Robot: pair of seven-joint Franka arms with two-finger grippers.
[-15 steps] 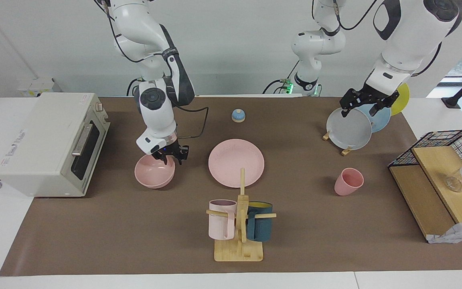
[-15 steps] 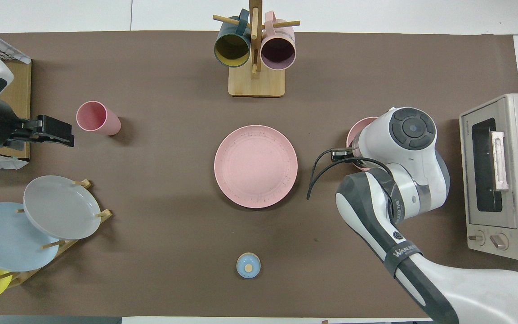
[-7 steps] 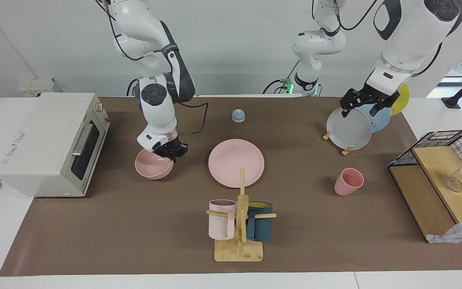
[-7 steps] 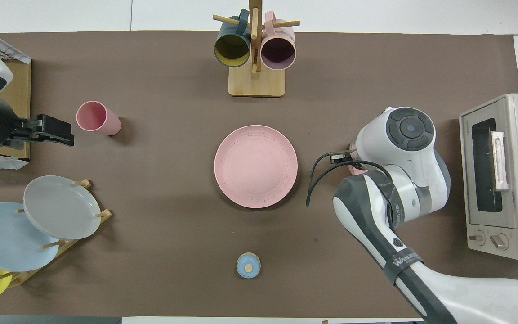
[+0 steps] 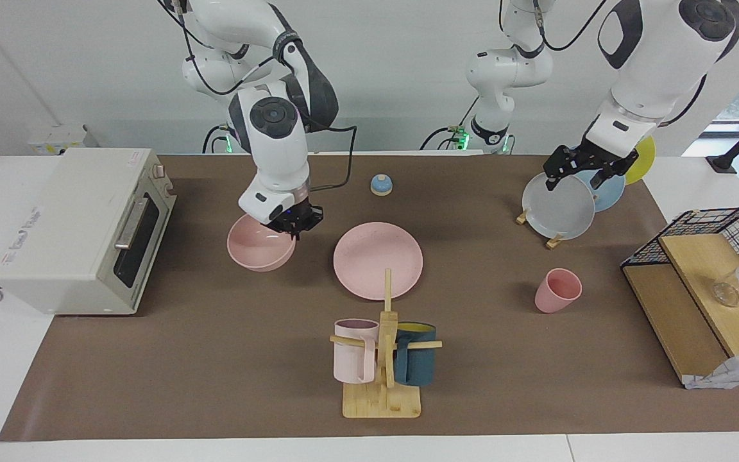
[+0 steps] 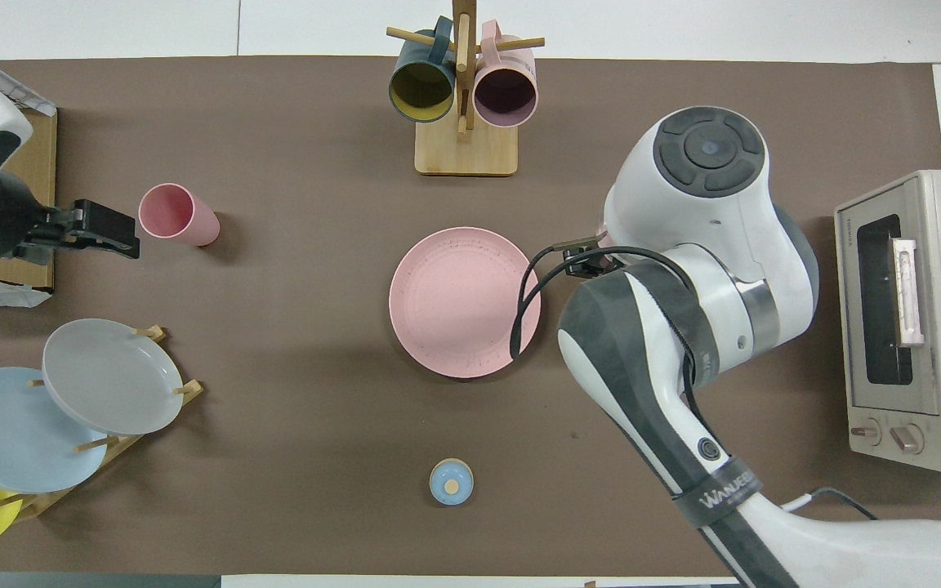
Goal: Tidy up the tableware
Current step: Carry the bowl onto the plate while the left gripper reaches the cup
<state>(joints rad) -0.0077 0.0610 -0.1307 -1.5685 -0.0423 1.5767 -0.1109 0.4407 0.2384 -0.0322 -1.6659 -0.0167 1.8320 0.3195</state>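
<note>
The salmon-pink plate (image 5: 378,260) lies flat at the table's middle, also in the overhead view (image 6: 465,301). My right gripper (image 5: 294,224) is shut on the rim of the pink bowl (image 5: 260,247) and holds it tilted above the table, between the plate and the toaster oven. In the overhead view the right arm hides the bowl. The pink cup (image 5: 557,290) stands upright toward the left arm's end, also in the overhead view (image 6: 176,214). My left gripper (image 5: 584,168) is open and empty, in the air near the pink cup.
A toaster oven (image 5: 81,224) stands at the right arm's end. A wooden mug tree (image 5: 383,359) with a pale-pink and a teal mug stands farther from the robots than the plate. A plate rack (image 5: 562,205), a small blue bell (image 5: 380,185) and a wire-and-wood shelf (image 5: 703,282) also stand here.
My right gripper closed on the bowl's rim, lifted the bowl off the table and carried it toward the plate. The left arm barely moved.
</note>
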